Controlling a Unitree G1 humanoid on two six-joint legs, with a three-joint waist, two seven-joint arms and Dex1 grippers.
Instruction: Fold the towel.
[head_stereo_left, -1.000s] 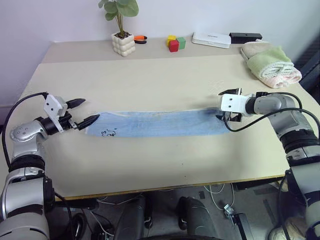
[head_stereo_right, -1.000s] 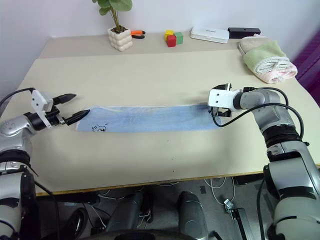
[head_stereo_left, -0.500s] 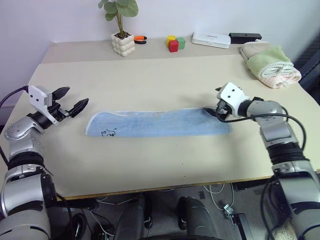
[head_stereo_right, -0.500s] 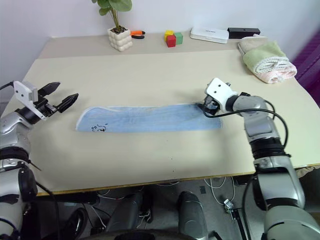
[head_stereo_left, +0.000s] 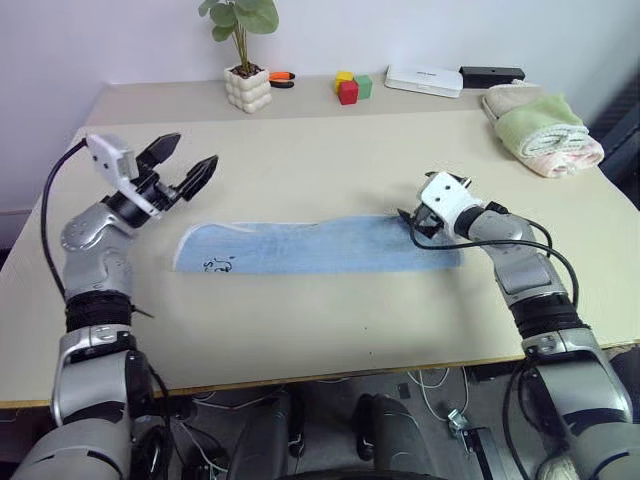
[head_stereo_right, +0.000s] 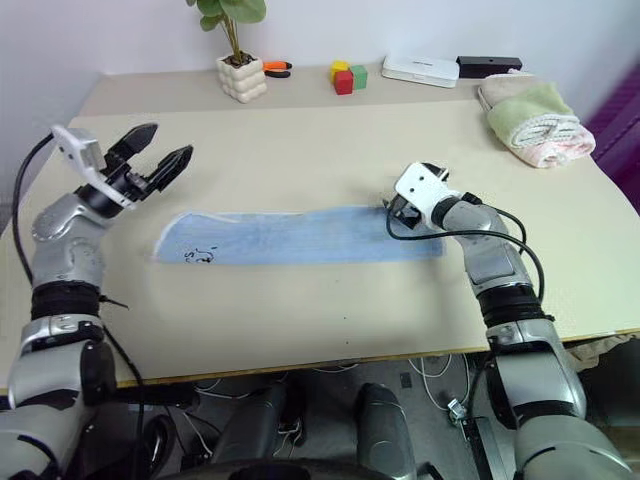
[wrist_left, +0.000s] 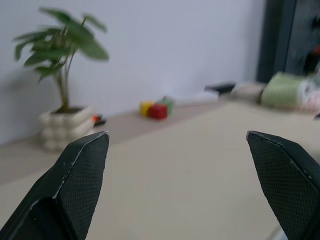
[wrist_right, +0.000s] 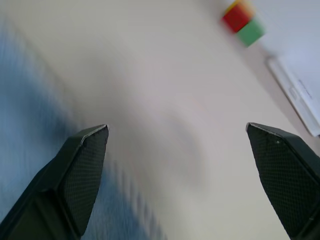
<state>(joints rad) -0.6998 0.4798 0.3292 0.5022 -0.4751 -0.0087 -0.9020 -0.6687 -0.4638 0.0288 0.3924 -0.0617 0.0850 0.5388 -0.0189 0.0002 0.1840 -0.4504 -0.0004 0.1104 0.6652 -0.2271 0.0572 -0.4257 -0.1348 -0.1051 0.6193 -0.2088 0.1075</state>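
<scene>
The towel (head_stereo_left: 315, 247) is a long light blue strip lying flat across the middle of the table, with a small dark mark (head_stereo_left: 217, 266) near its left end. My left gripper (head_stereo_left: 197, 150) is open and empty, raised above the table just beyond the towel's left end. My right gripper (head_stereo_left: 408, 222) hovers low at the far edge of the towel's right end. In the right wrist view its fingers (wrist_right: 82, 165) stand wide apart with nothing between them, and the towel (wrist_right: 22, 125) lies beside them.
Along the far edge of the table (head_stereo_left: 300, 330) stand a potted plant (head_stereo_left: 247, 88), an orange tool (head_stereo_left: 281, 76), coloured blocks (head_stereo_left: 348, 88), a white box (head_stereo_left: 424, 79) and a black box (head_stereo_left: 491, 74). Rolled green and pink towels (head_stereo_left: 543, 127) lie at the far right.
My left gripper has left the towel's left end and risen up and to the right. My right gripper has shifted left over the towel's right end and rolled. The towel lies unchanged.
</scene>
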